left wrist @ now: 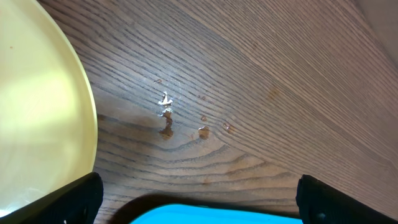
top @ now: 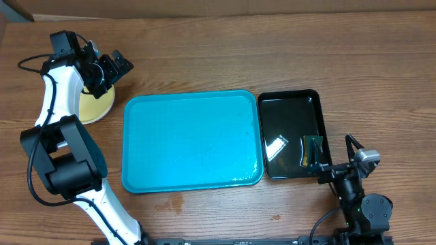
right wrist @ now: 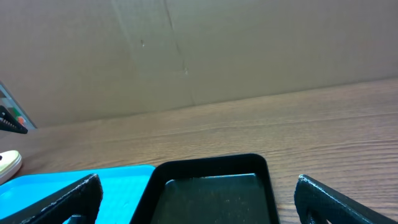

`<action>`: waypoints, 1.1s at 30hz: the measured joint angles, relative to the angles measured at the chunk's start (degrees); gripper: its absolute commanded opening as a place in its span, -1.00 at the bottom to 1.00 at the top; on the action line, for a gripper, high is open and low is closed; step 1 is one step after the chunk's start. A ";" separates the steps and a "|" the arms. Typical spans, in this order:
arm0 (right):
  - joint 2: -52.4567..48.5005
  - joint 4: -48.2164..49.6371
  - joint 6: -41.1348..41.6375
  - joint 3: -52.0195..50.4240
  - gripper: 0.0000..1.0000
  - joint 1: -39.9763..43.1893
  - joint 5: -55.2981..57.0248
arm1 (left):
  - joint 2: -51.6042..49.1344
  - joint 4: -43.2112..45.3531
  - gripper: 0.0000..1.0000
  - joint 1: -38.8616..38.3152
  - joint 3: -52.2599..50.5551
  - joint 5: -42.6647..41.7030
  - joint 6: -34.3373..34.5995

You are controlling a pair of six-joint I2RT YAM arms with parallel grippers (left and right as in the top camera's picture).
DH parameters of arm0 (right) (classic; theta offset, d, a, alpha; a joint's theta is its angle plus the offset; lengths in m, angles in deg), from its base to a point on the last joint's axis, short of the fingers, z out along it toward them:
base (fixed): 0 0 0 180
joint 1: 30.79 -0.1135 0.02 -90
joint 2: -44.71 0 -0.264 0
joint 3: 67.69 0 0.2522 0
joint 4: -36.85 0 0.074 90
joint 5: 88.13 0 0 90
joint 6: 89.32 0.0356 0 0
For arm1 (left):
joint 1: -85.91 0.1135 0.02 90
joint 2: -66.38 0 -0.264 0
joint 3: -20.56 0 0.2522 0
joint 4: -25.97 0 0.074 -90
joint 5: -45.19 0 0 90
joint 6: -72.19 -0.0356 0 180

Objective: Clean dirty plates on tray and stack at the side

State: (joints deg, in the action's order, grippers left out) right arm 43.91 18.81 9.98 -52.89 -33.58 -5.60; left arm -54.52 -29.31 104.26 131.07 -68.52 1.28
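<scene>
The turquoise tray [top: 191, 139] lies mid-table with nothing on it, and its surface looks dry. A pale yellow plate [top: 97, 105] rests on the wood to the left of it, partly hidden by my left arm. My left gripper [top: 114, 71] hovers open over the plate's right rim. In the left wrist view the plate [left wrist: 37, 106] fills the left side, the tray's rim [left wrist: 211, 214] shows below, and nothing sits between the fingers [left wrist: 81, 199]. My right gripper [top: 332, 163] stands open at the near end of the black tray. A plate edge [right wrist: 9, 163] shows at the far left.
A glossy black tray [top: 291, 129] sits right of the turquoise one, with a small greenish object [top: 312, 148] in it. The right wrist view looks over this black tray [right wrist: 217, 186] towards a cardboard wall [right wrist: 205, 50]. Water drops [left wrist: 166, 115] lie on the wood beside the plate.
</scene>
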 measured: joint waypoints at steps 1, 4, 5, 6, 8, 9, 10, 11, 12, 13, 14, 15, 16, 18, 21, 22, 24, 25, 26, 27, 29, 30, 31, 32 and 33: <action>0.00 0.00 0.00 0.00 1.00 0.00 0.00 | 0.00 0.00 1.00 0.00 0.02 0.00 0.00; 0.00 0.00 0.00 0.00 1.00 0.00 0.00 | 0.00 0.00 1.00 0.00 0.02 0.00 0.00; 0.00 -0.02 0.00 0.00 1.00 0.00 0.00 | 0.00 0.00 0.99 0.00 0.02 0.00 0.00; 0.00 0.00 0.04 0.00 1.00 0.00 0.00 | 0.00 0.00 1.00 0.00 0.02 0.00 0.00; 0.00 0.00 0.02 0.00 1.00 0.00 0.00 | 0.00 0.00 0.99 0.00 0.00 0.00 0.00; 0.00 -0.02 0.02 0.00 1.00 0.00 0.00 | 0.00 0.00 1.00 0.00 0.00 0.00 0.00; 0.00 -0.02 0.00 0.00 1.00 0.00 0.00 | 0.00 0.00 0.99 0.00 0.02 0.00 0.00; 0.00 -0.02 0.02 0.00 1.00 0.00 -0.02 | 0.02 0.00 0.99 0.00 0.02 0.00 0.00; 0.00 0.00 -0.02 0.00 1.00 0.00 0.00 | 0.02 0.00 0.99 -0.02 0.00 0.00 0.00; 0.00 -0.04 0.00 0.00 1.00 0.00 0.00 | 0.07 0.00 0.99 -0.04 0.02 0.00 0.00; 0.00 0.00 0.02 0.00 1.00 0.00 0.02 | 0.15 -0.02 0.99 -0.17 0.02 0.07 0.00; 0.00 -0.04 0.00 0.00 1.00 0.00 -0.02 | 0.50 -0.02 1.00 -0.39 0.02 0.17 0.00; 0.00 0.00 0.00 0.00 1.00 0.00 0.02 | 0.92 -0.02 0.99 -0.70 0.00 0.20 0.00; 0.00 -0.02 0.02 0.00 1.00 0.00 0.00 | 2.54 -0.04 1.00 -1.79 0.00 0.39 0.00; 0.00 -0.02 0.00 0.00 1.00 0.00 0.00 | 6.82 -0.02 1.00 -4.61 0.02 0.46 0.00; 0.00 -0.02 0.02 0.00 1.00 0.00 0.00 | 8.94 -0.04 1.00 -5.90 0.02 0.46 0.00; 0.00 0.00 0.02 0.00 1.00 0.00 0.00 | 13.05 0.00 1.00 -8.48 0.02 0.42 0.00; 0.00 0.00 0.02 0.00 1.00 0.00 0.00 | 15.54 0.02 0.99 -9.92 0.02 0.42 0.00; 0.00 -0.04 0.04 0.00 1.00 0.00 0.02 | 17.90 0.02 0.99 -11.41 0.02 0.42 0.00; 0.00 0.00 0.00 0.00 1.00 0.00 0.00 | 20.15 0.04 1.00 -12.76 0.02 0.39 0.00; 0.00 -0.04 0.02 0.00 1.00 0.00 0.00 | 25.35 0.04 1.00 -16.13 0.07 0.39 0.00; 0.00 -0.02 0.00 0.00 1.00 0.00 0.00 | 27.47 0.04 0.99 -17.51 0.07 0.37 0.00; 0.00 0.02 0.00 0.00 1.00 0.00 0.00 | 29.18 0.02 1.00 -18.58 0.09 0.35 0.00; 0.00 -0.04 0.00 0.00 1.00 0.00 0.00 | 31.63 0.02 1.00 -20.11 0.09 0.37 0.00; 0.00 -0.02 0.02 0.00 1.00 0.02 0.00 | 33.62 0.02 0.99 -21.35 0.11 0.37 0.00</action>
State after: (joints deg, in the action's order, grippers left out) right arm 43.91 18.79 10.00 -52.89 -33.56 -5.60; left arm -20.91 -29.29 82.91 131.18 -68.15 1.28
